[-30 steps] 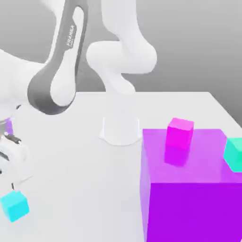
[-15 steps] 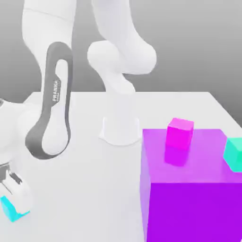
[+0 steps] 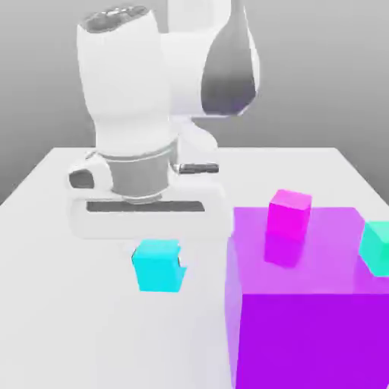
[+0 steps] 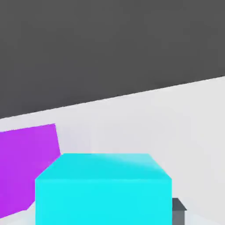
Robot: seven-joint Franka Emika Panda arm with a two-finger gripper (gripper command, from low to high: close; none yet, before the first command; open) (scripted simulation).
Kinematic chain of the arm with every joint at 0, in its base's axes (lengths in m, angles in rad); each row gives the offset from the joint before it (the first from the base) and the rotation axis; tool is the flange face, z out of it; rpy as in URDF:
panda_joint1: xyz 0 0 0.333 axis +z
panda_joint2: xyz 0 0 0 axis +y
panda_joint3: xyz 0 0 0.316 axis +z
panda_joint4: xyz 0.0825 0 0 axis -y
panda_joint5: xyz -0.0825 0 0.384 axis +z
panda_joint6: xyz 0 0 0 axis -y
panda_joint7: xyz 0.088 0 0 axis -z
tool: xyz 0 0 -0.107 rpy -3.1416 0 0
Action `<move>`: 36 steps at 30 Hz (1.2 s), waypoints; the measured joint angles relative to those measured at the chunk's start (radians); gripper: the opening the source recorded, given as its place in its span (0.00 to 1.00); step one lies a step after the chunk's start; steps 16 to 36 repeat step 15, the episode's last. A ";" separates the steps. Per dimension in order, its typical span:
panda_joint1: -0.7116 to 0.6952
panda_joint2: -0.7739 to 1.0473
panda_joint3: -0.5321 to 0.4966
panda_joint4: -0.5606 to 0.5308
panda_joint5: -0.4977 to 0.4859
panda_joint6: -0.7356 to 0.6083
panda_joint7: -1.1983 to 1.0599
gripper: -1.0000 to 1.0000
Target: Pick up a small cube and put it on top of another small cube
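The small cube (image 3: 157, 267), bright cyan, hangs under my hand in the exterior view, just left of the big purple cube (image 3: 304, 319). My gripper (image 3: 159, 258) is shut on it, and a dark fingertip (image 3: 182, 267) shows at its right side. In the hand view the same small cube (image 4: 103, 193) sits close in front, with a grey fingertip (image 4: 178, 207) beside it. A magenta small cube (image 3: 289, 213) rests on top of the purple cube. A greener teal small cube (image 3: 376, 247) sits at the purple cube's right edge.
The big purple cube (image 4: 26, 167) stands tall at the exterior view's right, close to the held cube. The arm's white base and links (image 3: 190, 114) rise behind the hand. The white table (image 3: 61, 319) stretches to the exterior view's left and front.
The gripper has shut on the cyan cube at the exterior view's lower left. The arm then swung right and carried it to the middle, beside the purple cube.
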 joint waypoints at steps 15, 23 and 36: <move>0.168 -0.226 0.195 -0.114 -0.043 -0.104 -0.022 1.00; 0.168 -0.226 0.195 -0.114 -0.043 -0.104 -0.022 1.00; 0.168 -0.226 0.195 -0.114 -0.043 -0.104 -0.022 1.00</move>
